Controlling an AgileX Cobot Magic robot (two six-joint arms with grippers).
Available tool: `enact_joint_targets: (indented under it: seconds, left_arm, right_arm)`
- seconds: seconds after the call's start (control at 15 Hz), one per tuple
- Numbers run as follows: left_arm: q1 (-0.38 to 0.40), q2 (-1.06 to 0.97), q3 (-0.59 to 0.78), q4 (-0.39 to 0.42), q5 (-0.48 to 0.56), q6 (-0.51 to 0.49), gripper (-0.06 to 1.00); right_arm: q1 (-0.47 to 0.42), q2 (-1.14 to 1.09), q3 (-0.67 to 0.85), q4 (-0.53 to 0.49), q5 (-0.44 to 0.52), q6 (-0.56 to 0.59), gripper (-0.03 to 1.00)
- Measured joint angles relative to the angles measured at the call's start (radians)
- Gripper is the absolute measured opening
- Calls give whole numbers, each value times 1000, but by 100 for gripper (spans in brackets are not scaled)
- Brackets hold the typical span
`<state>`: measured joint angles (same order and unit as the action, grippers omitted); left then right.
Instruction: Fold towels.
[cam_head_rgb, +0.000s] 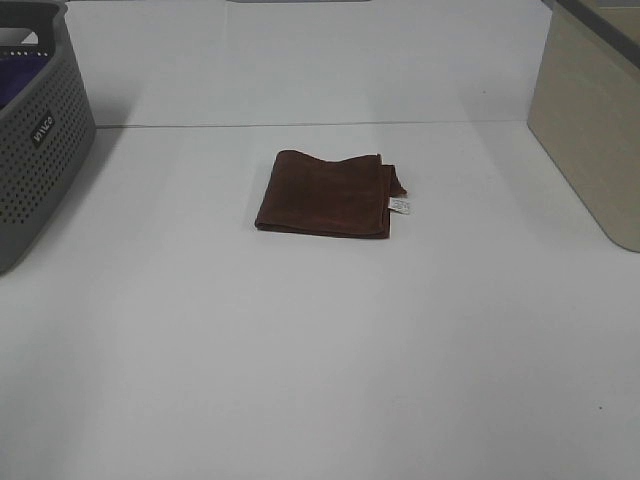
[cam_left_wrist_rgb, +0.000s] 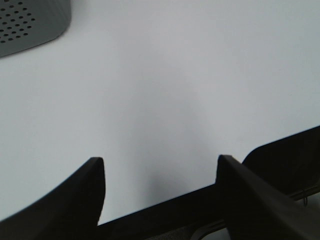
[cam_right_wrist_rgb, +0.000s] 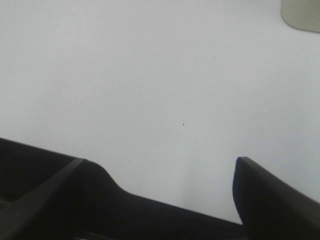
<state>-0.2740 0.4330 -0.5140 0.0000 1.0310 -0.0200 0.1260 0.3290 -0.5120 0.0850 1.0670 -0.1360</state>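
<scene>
A dark reddish-brown towel lies folded into a small rectangle in the middle of the white table, with a small white tag at its right edge. Neither arm shows in the exterior high view. My left gripper is open and empty over bare table in the left wrist view. My right gripper is open and empty over bare table in the right wrist view. The towel shows in neither wrist view.
A grey perforated basket stands at the left edge of the table; its corner shows in the left wrist view. A beige bin stands at the right edge; its corner shows in the right wrist view.
</scene>
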Motion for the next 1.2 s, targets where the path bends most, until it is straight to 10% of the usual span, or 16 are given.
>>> enact_joint_targets:
  seconds: [1.2]
  left_arm:
    - [23, -69, 13, -17, 7, 30, 60]
  right_arm:
    - [-91, -129, 0, 4, -1, 1, 76]
